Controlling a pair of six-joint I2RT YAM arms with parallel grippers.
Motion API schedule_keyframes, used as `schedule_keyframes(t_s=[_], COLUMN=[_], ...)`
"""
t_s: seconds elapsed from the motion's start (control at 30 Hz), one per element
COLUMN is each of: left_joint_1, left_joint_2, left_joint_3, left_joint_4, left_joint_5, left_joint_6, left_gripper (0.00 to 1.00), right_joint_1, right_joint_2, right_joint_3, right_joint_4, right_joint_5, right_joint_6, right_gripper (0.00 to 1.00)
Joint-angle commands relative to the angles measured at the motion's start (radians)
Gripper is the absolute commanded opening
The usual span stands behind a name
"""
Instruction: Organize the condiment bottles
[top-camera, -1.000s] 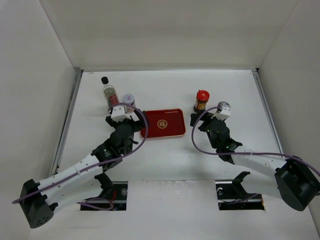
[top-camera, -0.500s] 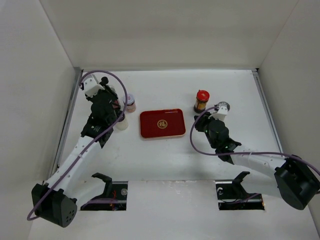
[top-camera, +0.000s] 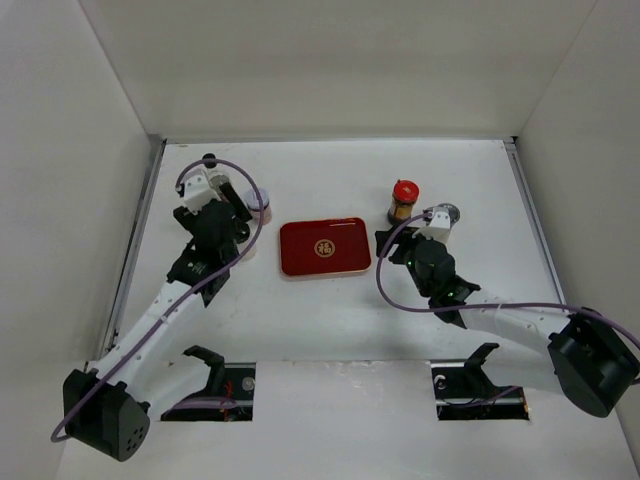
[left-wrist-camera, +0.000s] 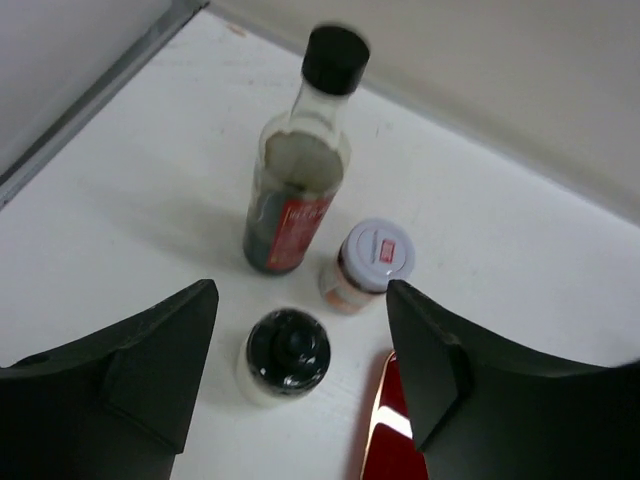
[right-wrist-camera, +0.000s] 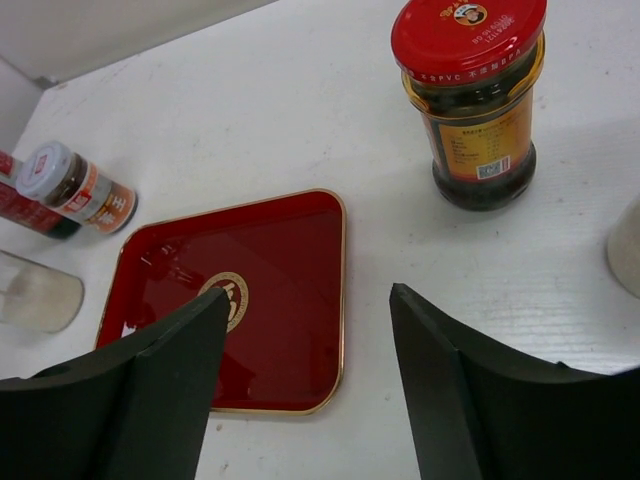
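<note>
Left tool (left-wrist-camera: 300, 295) and right tool (right-wrist-camera: 310, 293) stand spread; tall bottle (left-wrist-camera: 295, 190) holds dark liquid.

The light is bright and even, falling from overhead onto the white table (top-camera: 330, 310), so the shadows are soft and short. The left wrist view is hazy: the tall bottle (left-wrist-camera: 300, 170) is smeared at its cap and casts a faint shadow leftward. The right wrist view is crisp, with pale glare streaks on the red tray (right-wrist-camera: 290, 300). The fingers (right-wrist-camera: 130, 400) in the foreground show as flat black, without detail.
</note>
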Motion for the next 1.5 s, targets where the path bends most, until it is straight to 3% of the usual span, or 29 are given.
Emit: schedule_keyframes(t_s=[0.0,0.23,0.47,0.73,0.83,0.97,1.03,1.23,1.47], left_joint_1=[-0.027,-0.079,-0.087,-0.044,-0.027,-0.033,-0.050,-0.222,-0.358], left_joint_2=[0.003,0.156,0.256,0.317,0.326,0.303,0.262,0.147,0.280], left_joint_3=[-0.058,-0.118,-0.132,-0.147,-0.152,-0.152,-0.145,-0.097,0.018], left_joint_4=[-0.090,-0.003,0.102,0.195,0.218,0.222,0.211,0.202,0.271], left_joint_5=[0.002,-0.019,-0.122,-0.076,-0.064,-0.052,-0.052,-0.130,-0.124], left_joint_6=[-0.038,-0.050,-0.049,-0.052,-0.052,-0.047,-0.039,-0.001,0.005], left_gripper=[0.72,0.80,0.79,0.75,0.67,0.44,0.38,0.33,0.33], right_joint_1=[0.014,0.014,0.014,0.014,0.014,0.014,0.014,0.014,0.014], right_joint_2=[0.002,0.011,0.014,0.021,0.011,-0.002,-0.010,-0.004,-0.002], right_joint_3=[0.040,0.042,0.044,0.045,0.044,0.039,0.036,0.036,0.031], right_joint_4=[0.057,0.057,0.057,0.057,0.057,0.057,0.057,0.062,0.065], right_joint_5=[0.004,0.001,0.001,0.003,0.004,0.004,0.004,0.004,0.013], right_joint_6=[-0.009,-0.015,-0.021,-0.021,-0.022,-0.022,-0.022,-0.022,-0.021], right_gripper=[0.74,0.80,0.81,0.81,0.82,0.82,0.82,0.81,0.81])
